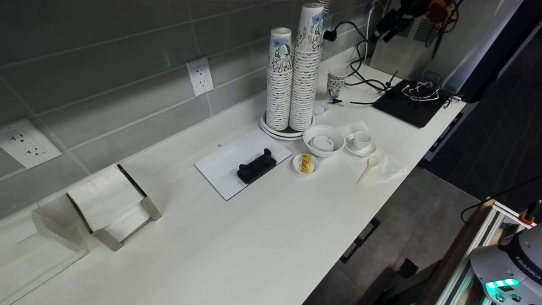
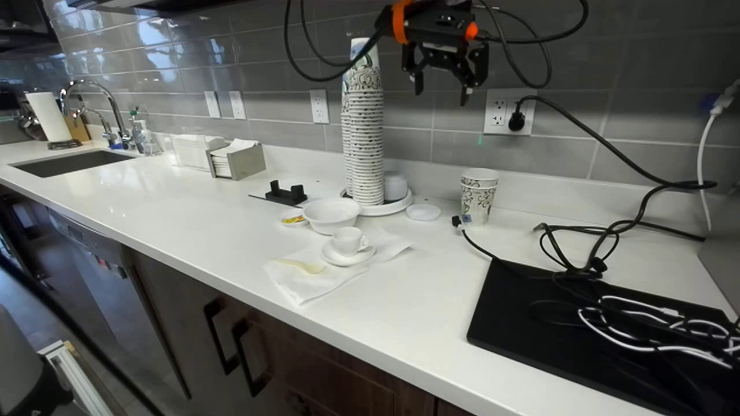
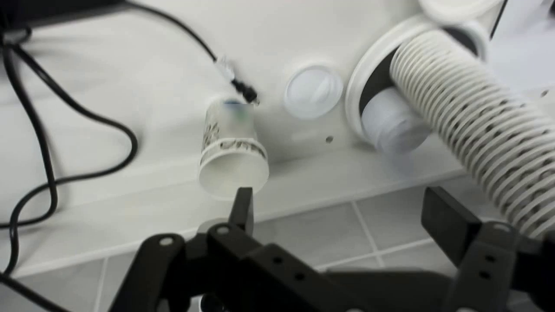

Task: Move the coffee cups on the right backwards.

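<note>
The coffee cups, a tall slim stack of nested printed white paper cups [image 1: 305, 84], stand upright on a round white-rimmed tray [image 1: 283, 136]. A shorter stack of like cups [image 1: 279, 80] stands right beside them. In an exterior view the tall stack [image 2: 365, 144] largely hides the shorter one. In the wrist view a ribbed cup column [image 3: 481, 121] leans across the right side, its top out of frame. My gripper [image 2: 441, 95] is open and empty, high above the counter, to the right of the stacks and apart from them. The wrist view shows its wide-spread fingers [image 3: 338, 195].
A short pair of nested cups [image 2: 478, 196] stands near the wall. A small white lid [image 2: 423, 212], a bowl [image 2: 331, 215] and a cup on a saucer [image 2: 348, 242] lie around the tray. Black cables [image 2: 601, 242] and a black board [image 2: 537, 306] occupy the right.
</note>
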### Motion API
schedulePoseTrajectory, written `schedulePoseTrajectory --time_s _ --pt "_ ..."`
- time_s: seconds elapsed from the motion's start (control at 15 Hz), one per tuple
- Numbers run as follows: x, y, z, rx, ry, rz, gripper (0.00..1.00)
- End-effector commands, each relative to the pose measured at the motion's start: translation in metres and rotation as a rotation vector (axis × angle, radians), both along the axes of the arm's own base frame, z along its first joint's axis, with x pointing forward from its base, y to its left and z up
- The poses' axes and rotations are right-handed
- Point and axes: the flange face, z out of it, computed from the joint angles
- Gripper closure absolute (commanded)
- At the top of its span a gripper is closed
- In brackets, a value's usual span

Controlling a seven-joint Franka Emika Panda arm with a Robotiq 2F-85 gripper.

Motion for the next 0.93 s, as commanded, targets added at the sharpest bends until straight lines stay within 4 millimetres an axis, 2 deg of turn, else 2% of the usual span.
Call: schedulePoseTrajectory --time_s 0.0,0.13,0.27,0.33,0.53,0.6,0.73,0.87 --pt "-0.061 0.018 0.014 0.001 0.177 -0.038 0.0" --pt "-0.077 0.023 0.023 -0.038 0.256 -0.106 0.0" --pt "-0.085 0.033 0.027 -0.084 0.292 -0.181 0.0" --pt "-0.087 0.042 0.025 -0.099 0.333 -0.211 0.0" --pt "-0.093 0.076 0.009 -0.002 0.543 -0.147 0.0" --pt "-0.088 0.061 0.015 -0.031 0.465 -0.145 0.0" --pt "-0.089 0.075 0.009 -0.019 0.525 -0.135 0.0" --pt "-0.09 0.076 0.008 -0.017 0.533 -0.135 0.0"
